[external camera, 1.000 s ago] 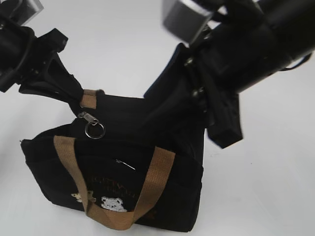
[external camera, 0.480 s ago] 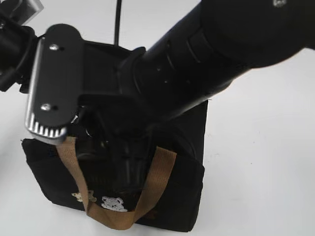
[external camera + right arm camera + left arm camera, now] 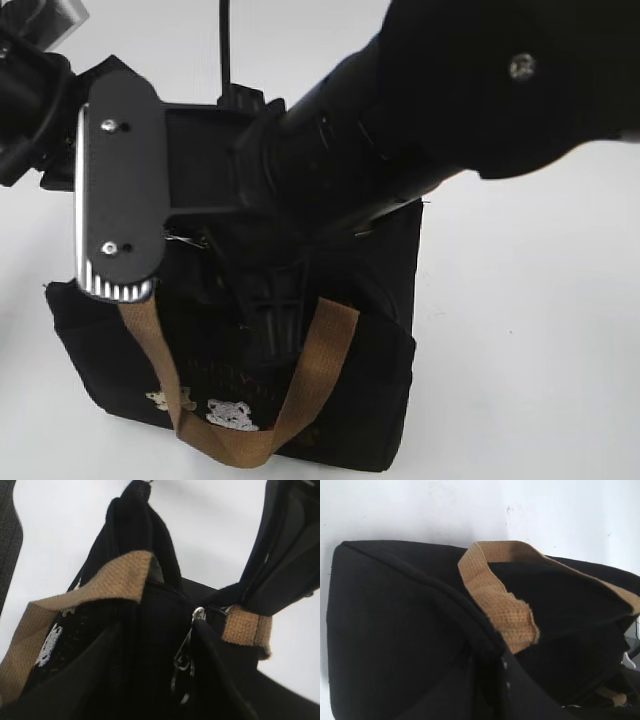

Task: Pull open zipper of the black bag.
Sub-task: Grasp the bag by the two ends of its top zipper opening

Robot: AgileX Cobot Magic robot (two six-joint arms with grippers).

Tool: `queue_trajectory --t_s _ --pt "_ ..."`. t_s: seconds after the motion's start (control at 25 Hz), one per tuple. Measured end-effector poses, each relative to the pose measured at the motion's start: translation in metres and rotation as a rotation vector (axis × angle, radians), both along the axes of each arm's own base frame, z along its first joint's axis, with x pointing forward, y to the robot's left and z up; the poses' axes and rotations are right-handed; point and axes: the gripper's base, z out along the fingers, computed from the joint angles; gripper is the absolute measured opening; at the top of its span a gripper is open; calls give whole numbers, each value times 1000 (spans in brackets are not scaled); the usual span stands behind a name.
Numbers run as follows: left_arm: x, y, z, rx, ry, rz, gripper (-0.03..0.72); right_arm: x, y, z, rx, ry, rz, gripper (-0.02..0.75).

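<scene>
The black bag stands on the white table with its tan front handle hanging down. My left gripper is shut on the bag's top edge, beside the end of a tan handle, and holds that corner up. In the right wrist view the same gripper pinches the fabric above the handle end. My right gripper reaches down over the bag's top, open. The zipper's silver clasp and ring hang between its fingers, close against the right one. The right arm hides the zipper in the exterior view.
The right arm's wrist plate sits over the bag's left top corner. A black cable runs up behind it. White table lies bare to the right of the bag.
The right arm swung in from the right across the bag's top and now covers the clasp and ring in the exterior view. The left gripper and bag stayed put.
</scene>
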Motion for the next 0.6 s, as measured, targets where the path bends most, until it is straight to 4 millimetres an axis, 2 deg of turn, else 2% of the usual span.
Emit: queue_trajectory --t_s 0.28,0.6 --pt "0 0 0 -1 1 0 33 -5 -7 16 32 -13 -19 347" --pt "0 0 0 -1 3 -2 33 -3 -4 7 4 15 -23 347"
